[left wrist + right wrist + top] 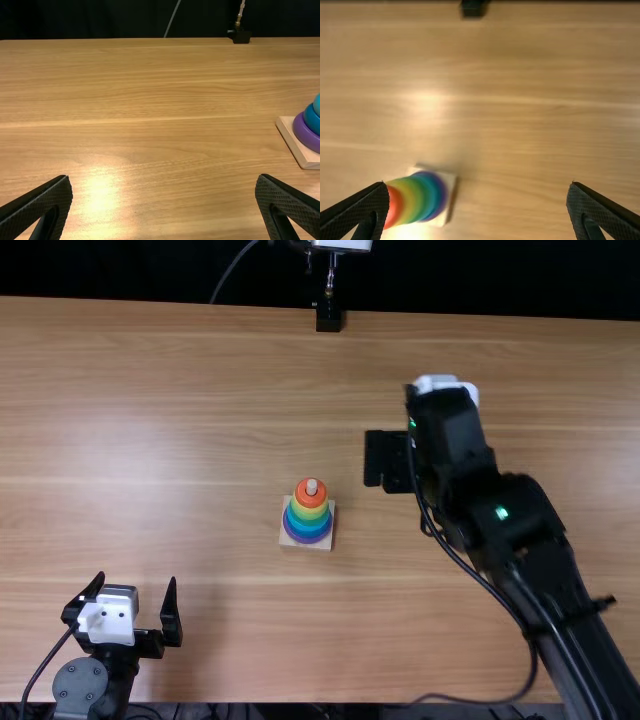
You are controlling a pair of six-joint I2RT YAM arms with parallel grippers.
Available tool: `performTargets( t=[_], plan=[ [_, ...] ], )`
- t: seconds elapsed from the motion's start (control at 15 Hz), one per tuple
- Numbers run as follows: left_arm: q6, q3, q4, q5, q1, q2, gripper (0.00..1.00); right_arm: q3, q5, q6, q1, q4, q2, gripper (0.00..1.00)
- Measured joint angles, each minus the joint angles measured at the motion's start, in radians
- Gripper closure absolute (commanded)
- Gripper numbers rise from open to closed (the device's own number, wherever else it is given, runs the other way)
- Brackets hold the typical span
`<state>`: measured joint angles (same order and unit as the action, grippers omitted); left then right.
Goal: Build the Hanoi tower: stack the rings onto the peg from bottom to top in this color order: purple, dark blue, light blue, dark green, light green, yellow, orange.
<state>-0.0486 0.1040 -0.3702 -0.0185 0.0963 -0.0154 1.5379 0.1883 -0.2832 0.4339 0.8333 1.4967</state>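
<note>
Neatly, round rings (308,516) tapered above a square wooden base (322,545); the left gripper (137,578), near left, and right gripper (386,460) had textured fingers (290,205) apart.

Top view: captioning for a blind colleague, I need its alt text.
Ring tower, orange ring on top, purple ring at bottom, on a square base on a wooden table. Open left gripper at lower left; right arm at right.
</note>
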Motion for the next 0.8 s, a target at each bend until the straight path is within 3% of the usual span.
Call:
performTargets(
  t=[0.13,0.27,0.4,0.47,0.53,0.6,0.73,0.8],
  plan=[
    [0.000,0.000,-0.001,0.000,0.000,0.000,0.00,-0.234,0.073,0.029,-0.032,-0.215,-0.177,0.00],
    [0.000,0.000,-0.001,0.000,0.000,0.000,0.00,-0.462,0.100,0.080,-0.113,-0.428,-0.362,0.00],
    [0.000,0.000,0.000,0.000,0.000,0.000,0.00,-0.699,0.099,0.165,-0.234,-0.615,-0.595,0.00],
    [0.000,0.000,-0.001,0.000,0.000,0.000,0.00,-0.788,0.059,0.217,-0.274,-0.663,-0.684,0.00],
    [0.000,0.000,-0.001,0.000,0.000,0.000,0.00,-0.848,0.005,0.266,-0.305,-0.673,-0.742,0.00],
    [0.000,0.000,-0.001,0.000,0.000,0.000,0.00,-0.890,-0.033,0.293,-0.340,-0.674,-0.780,0.00],
    [0.000,0.000,-0.001,0.000,0.000,0.000,0.00,-0.993,-0.084,0.332,-0.438,-0.673,-0.909,0.00],
    [0.000,0.000,0.000,0.000,0.000,0.000,0.00,-1.035,-0.137,0.342,-0.465,-0.672,-0.970,0.00]
  ],
)
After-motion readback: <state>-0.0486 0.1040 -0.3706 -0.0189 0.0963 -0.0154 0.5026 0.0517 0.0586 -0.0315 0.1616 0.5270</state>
